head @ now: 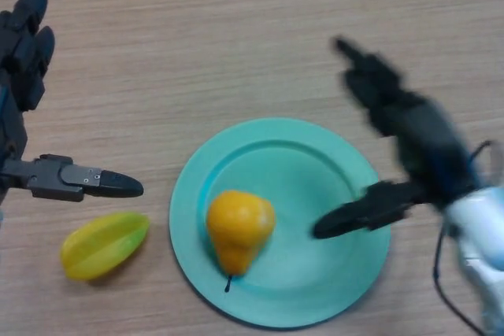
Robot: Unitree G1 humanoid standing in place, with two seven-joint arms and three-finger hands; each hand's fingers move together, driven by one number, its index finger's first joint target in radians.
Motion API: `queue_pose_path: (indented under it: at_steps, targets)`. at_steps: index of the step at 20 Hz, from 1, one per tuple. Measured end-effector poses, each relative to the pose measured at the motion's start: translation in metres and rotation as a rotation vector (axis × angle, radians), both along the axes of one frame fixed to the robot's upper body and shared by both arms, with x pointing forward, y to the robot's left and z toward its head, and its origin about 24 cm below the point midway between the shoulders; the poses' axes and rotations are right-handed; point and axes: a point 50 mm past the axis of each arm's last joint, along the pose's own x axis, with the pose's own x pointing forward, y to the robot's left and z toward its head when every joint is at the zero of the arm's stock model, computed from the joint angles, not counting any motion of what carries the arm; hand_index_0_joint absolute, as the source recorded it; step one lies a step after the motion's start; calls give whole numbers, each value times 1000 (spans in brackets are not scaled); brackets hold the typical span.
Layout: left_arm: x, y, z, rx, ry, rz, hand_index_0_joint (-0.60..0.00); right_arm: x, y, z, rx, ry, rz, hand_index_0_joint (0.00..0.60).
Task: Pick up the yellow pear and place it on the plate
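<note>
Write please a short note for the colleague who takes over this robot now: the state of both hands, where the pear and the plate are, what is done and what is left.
Left hand: open, holds nothing, at the left edge of the view, above the star-shaped yellow fruit.
Right hand: open, holds nothing, over the right rim of the plate, thumb pointing toward the pear.
Yellow pear: lies on the left part of the teal plate, stem toward the near rim; no hand touches it.
Done: the pear is on the plate and released.
Left: probably only to pull the right hand away from the plate.
</note>
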Motion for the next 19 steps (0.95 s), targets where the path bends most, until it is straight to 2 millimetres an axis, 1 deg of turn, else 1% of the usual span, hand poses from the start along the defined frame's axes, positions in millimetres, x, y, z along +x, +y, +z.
queue_pose_path:
  at_steps: [1, 3, 5, 7, 8, 11, 13, 17, 19]
  targets:
    - [0, -2, 1, 2, -6, -7, 0, -3, -14, 4, -12, -20, -43, 0]
    - [0, -8, 4, 6, -17, -33, 0, -10, -34, 9, -27, -42, -115, 0]
    - [0, -9, 3, -2, -17, -39, 0, -17, -42, 18, -46, -57, -145, 0]
    - [-1, -11, 5, -8, -24, -45, 0, -24, -40, 23, -48, -68, -132, 0]
    - [-1, -11, 4, -9, -24, -46, 0, -25, -39, 22, -52, -66, -122, 0]
    - [1, -15, 1, -17, -13, -62, 0, -23, -46, 8, -52, -14, -148, 0]
    - [1, -20, -1, -20, -4, -83, 0, -24, -48, 11, -45, -30, -165, 0]
    - [4, -20, 3, -19, -20, -79, 0, -26, -48, 19, -30, -61, -161, 0]
    - [4, -19, 1, -24, -12, -66, 0, -24, -48, 21, -26, -56, -160, 0]
